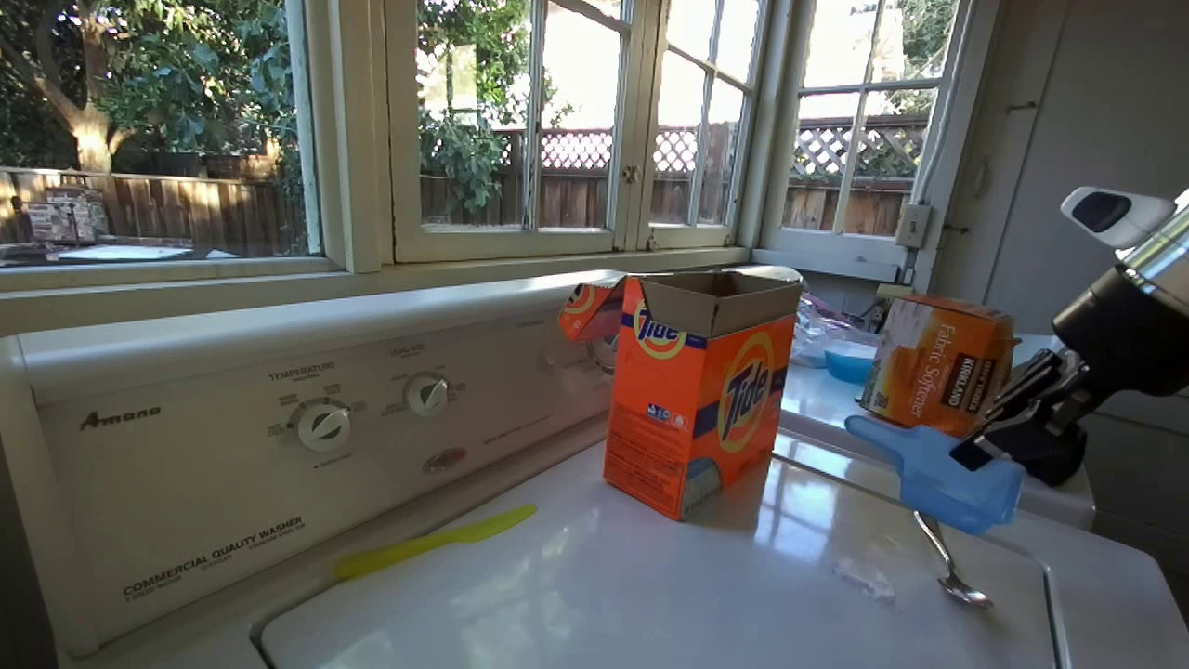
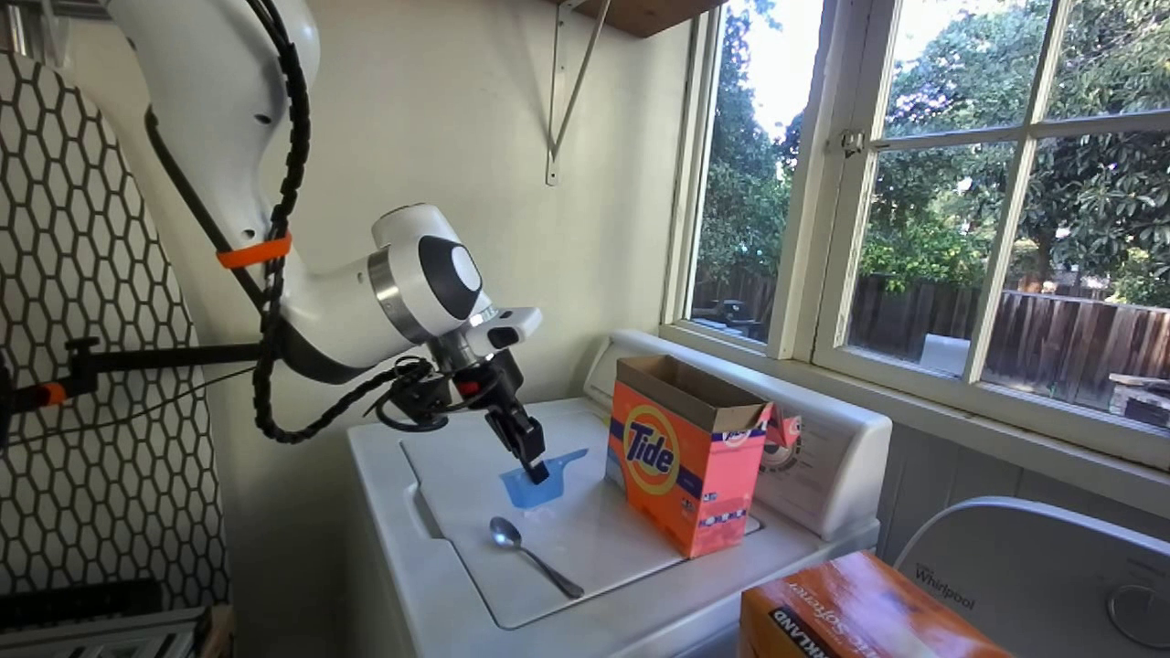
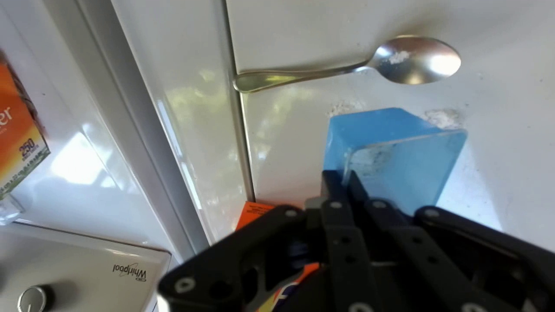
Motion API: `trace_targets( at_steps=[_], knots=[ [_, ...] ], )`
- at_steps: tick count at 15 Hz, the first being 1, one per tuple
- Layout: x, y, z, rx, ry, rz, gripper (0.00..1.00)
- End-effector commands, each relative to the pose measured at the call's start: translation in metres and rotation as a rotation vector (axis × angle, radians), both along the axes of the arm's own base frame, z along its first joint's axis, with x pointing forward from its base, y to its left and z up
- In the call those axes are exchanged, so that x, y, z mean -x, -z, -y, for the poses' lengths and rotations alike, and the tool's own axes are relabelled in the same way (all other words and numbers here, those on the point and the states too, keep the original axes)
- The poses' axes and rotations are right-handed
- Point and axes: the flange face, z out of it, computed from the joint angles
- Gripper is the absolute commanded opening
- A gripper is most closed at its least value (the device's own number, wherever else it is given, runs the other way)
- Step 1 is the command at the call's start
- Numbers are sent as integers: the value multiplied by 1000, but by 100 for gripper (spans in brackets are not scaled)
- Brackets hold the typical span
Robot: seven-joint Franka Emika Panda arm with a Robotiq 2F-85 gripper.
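We see the hand (image 3: 344,178) clamped on the blue scoop (image 3: 403,173) over the washer lid (image 1: 557,595), toward its front edge: grasping looks done, release remains.

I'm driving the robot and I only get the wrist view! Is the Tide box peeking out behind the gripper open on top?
Observer: Yes, the Tide box stands upright with its top open.
Operator: Cool! What can't I see on the blue scoop?
Observer: Its handle sticks out toward the Tide box.
Operator: Is anything else lying around that I'm missing?
Observer: Yes, in an exterior view a yellow utensil lies beside the Amana control panel.
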Motion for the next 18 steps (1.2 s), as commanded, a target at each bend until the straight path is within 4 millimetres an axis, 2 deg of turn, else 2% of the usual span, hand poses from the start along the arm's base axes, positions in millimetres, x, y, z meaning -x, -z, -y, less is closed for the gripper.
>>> trace_targets(
  at_steps=[1, 2, 3, 4, 10, 11, 18],
  knots=[
    [18, -1, 2, 50, 19, 35, 1],
    [19, -1, 1, 54, 20, 39, 1],
    [6, 0, -1, 31, 5, 16, 1],
    [7, -1, -2, 32, 5, 18, 4],
    [5, -2, -2, 31, 7, 19, 4],
    [5, -2, -2, 31, 7, 19, 1],
    [11, -6, -7, 228, 16, 79, 1]
  ],
)
